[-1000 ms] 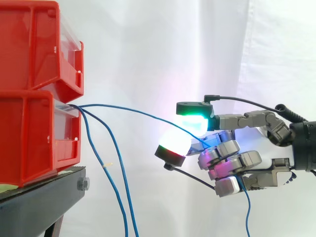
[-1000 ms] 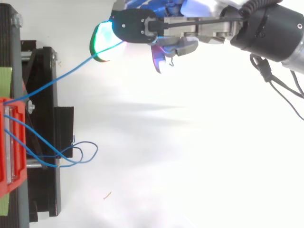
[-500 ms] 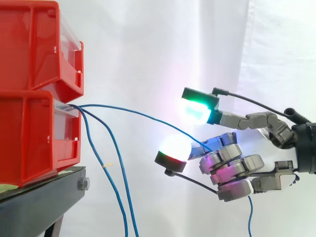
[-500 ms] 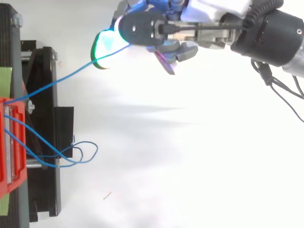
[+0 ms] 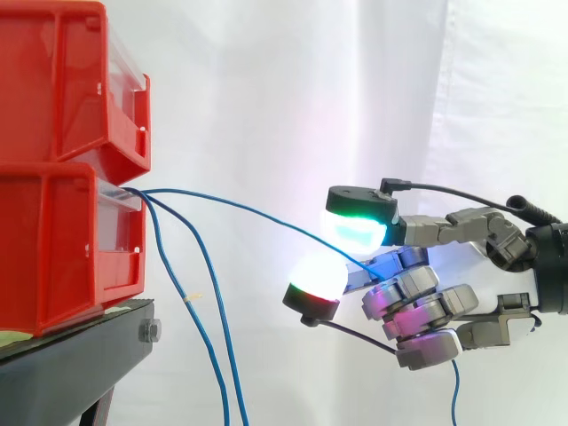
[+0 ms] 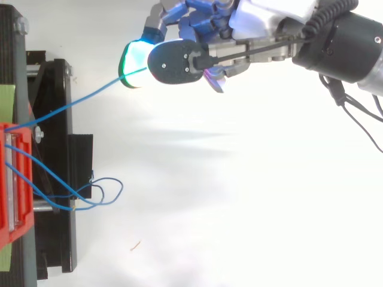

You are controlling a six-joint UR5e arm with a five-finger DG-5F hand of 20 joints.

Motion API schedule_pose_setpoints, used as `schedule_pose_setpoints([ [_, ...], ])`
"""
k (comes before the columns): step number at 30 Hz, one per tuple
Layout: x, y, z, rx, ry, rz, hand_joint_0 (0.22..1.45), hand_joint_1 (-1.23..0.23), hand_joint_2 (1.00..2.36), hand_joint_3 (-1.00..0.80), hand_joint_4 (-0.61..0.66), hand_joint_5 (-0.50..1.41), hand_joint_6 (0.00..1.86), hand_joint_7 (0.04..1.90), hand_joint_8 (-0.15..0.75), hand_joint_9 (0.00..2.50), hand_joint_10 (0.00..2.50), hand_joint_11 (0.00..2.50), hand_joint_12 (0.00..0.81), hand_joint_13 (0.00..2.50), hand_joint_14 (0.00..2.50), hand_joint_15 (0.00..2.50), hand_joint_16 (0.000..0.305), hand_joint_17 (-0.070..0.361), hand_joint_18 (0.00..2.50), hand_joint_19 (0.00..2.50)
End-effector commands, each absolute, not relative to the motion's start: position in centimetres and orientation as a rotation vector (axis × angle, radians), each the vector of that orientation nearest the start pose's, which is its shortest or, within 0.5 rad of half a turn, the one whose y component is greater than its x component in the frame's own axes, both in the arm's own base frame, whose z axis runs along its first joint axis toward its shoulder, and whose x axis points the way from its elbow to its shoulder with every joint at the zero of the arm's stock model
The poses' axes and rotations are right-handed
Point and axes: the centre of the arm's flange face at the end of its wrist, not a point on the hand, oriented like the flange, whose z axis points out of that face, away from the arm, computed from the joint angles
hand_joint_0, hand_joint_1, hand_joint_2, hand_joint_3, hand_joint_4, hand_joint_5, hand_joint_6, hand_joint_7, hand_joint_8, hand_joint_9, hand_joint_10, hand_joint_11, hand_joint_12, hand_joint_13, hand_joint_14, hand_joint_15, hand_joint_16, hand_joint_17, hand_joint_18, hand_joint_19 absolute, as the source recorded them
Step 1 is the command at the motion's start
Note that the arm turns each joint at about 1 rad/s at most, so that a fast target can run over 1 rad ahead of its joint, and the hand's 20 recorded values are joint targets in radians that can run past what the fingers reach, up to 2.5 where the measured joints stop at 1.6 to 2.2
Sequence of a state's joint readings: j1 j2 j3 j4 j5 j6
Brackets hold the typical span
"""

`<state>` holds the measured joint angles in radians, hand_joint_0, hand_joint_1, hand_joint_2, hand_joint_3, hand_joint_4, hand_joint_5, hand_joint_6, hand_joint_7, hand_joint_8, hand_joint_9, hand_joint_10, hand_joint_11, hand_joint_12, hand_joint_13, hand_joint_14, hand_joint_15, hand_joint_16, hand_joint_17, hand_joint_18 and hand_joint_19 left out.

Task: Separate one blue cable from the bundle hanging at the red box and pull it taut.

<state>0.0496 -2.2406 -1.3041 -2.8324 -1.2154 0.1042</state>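
The lower red box (image 5: pixel 62 240) stands left, well apart from the robot hand (image 5: pixel 430 297), whose curled fingers close round the one blue cable (image 5: pixel 248 208) running rightward to it in a shallow upward-bowed arc, the rest of the bundle (image 5: pixel 213 346) hanging down.

Against the picture from 0.5 s back, I see the green-lit fingertip (image 5: pixel 355 226) has dropped again toward the white-lit pad (image 5: pixel 318 277), so the gap that had opened between them is narrow once more. The whole hand (image 5: pixel 422 302) sits a little lower in the side view than 1 s ago, and in the top view its dark fingertip back (image 6: pixel 178 63) has slid away from the top edge. The blue cable (image 6: pixel 84 98) now enters the hand lower, and its loose tail (image 5: pixel 454 399) hangs slightly further right
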Motion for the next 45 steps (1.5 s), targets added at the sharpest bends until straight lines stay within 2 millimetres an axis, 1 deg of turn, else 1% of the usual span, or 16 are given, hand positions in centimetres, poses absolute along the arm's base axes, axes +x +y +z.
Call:
schedule_pose_setpoints([
  [1,71.6,-13.2,23.3,1.456,0.992,0.998,0.63,-0.73,1.01,-0.15,0.11,-0.20,0.93,0.81,0.359,0.48,2.50,1.39,0.369,0.95,2.50,1.15,0.049,0.109,1.22,1.18],
  [4,71.6,-13.2,23.3,1.456,0.993,0.999,0.63,-0.73,1.01,-0.07,0.11,-0.20,0.94,0.79,0.379,0.49,2.50,1.38,0.383,0.98,2.50,1.13,0.055,0.123,1.24,1.02],
  [9,71.6,-13.0,23.4,1.448,1.009,1.016,0.64,-0.72,1.00,-0.07,0.13,-0.20,0.95,0.76,0.392,0.49,2.50,1.32,0.388,0.99,2.50,1.10,0.056,0.127,1.24,0.97],
  [13,71.7,-12.6,23.4,1.439,1.031,1.030,0.64,-0.72,1.00,-0.03,0.10,-0.19,0.95,0.77,0.393,0.49,2.50,1.28,0.390,1.00,2.50,1.06,0.058,0.131,1.25,0.90],
  [14,71.7,-12.6,23.4,1.438,1.036,1.029,0.64,-0.72,1.02,-0.03,0.10,-0.19,0.95,0.77,0.395,0.49,2.50,1.31,0.390,1.00,2.50,1.06,0.058,0.132,1.25,0.89],
  [16,71.7,-12.5,23.4,1.432,1.042,1.027,0.62,-0.73,1.15,-0.03,0.10,-0.19,0.95,0.76,0.396,0.50,2.50,1.26,0.384,1.01,2.50,1.04,0.059,0.133,1.25,0.89],
  [20,71.7,-12.4,23.8,1.419,1.047,1.022,0.61,-0.74,1.18,-0.02,0.09,-0.19,0.96,0.75,0.391,0.52,2.50,1.27,0.385,1.01,2.50,1.05,0.059,0.133,1.26,0.86],
  [23,71.6,-12.3,25.0,1.390,1.053,1.012,0.62,-0.76,1.14,-0.01,0.12,-0.19,0.96,0.73,0.388,0.52,2.50,1.29,0.385,1.02,2.50,1.08,0.058,0.131,1.26,0.88],
  [24,71.5,-12.4,25.0,1.387,1.054,1.005,0.65,-0.78,1.00,-0.04,0.14,-0.19,0.95,0.74,0.384,0.51,2.50,1.31,0.379,1.00,2.50,1.10,0.056,0.126,1.24,0.94],
  [26,71.5,-12.3,25.0,1.385,1.060,0.998,0.64,-0.77,1.01,-0.12,0.13,-0.19,0.95,0.76,0.367,0.50,2.50,1.36,0.371,0.98,2.50,1.13,0.052,0.117,1.23,1.05],
  [28,71.5,-12.2,25.0,1.385,1.066,0.994,0.62,-0.71,1.01,-0.29,0.13,-0.20,0.94,0.82,0.339,0.48,2.50,1.39,0.352,0.93,2.50,1.16,0.042,0.095,1.20,1.33],
  [29,71.5,-12.2,25.0,1.385,1.068,0.992,0.62,-0.67,1.01,-0.35,0.14,-0.20,0.94,0.83,0.331,0.48,2.50,1.42,0.342,0.91,2.50,1.17,0.040,0.091,1.20,1.40],
  [33,71.4,-12.1,24.7,1.388,1.074,0.985,0.62,-0.55,1.00,-0.45,0.15,-0.20,0.95,0.84,0.335,0.51,2.50,1.43,0.344,0.93,2.50,1.19,0.041,0.091,1.21,1.41],
  [37,71.5,-12.0,24.8,1.385,1.075,0.988,0.61,-0.52,1.00,-0.46,0.15,-0.19,0.95,0.84,0.338,0.52,2.50,1.45,0.345,0.93,2.50,1.18,0.041,0.092,1.22,1.40],
  [39,71.5,-12.0,24.8,1.384,1.074,0.989,0.61,-0.54,1.00,-0.45,0.16,-0.19,0.95,0.85,0.336,0.52,2.50,1.44,0.346,0.94,2.50,1.19,0.041,0.093,1.22,1.39],
  [45,71.5,-11.9,24.8,1.384,1.076,0.989,0.64,-0.71,1.01,-0.38,0.11,-0.18,0.96,0.84,0.327,0.56,2.50,1.43,0.343,0.96,2.50,1.22,0.041,0.091,1.28,1.45],
])
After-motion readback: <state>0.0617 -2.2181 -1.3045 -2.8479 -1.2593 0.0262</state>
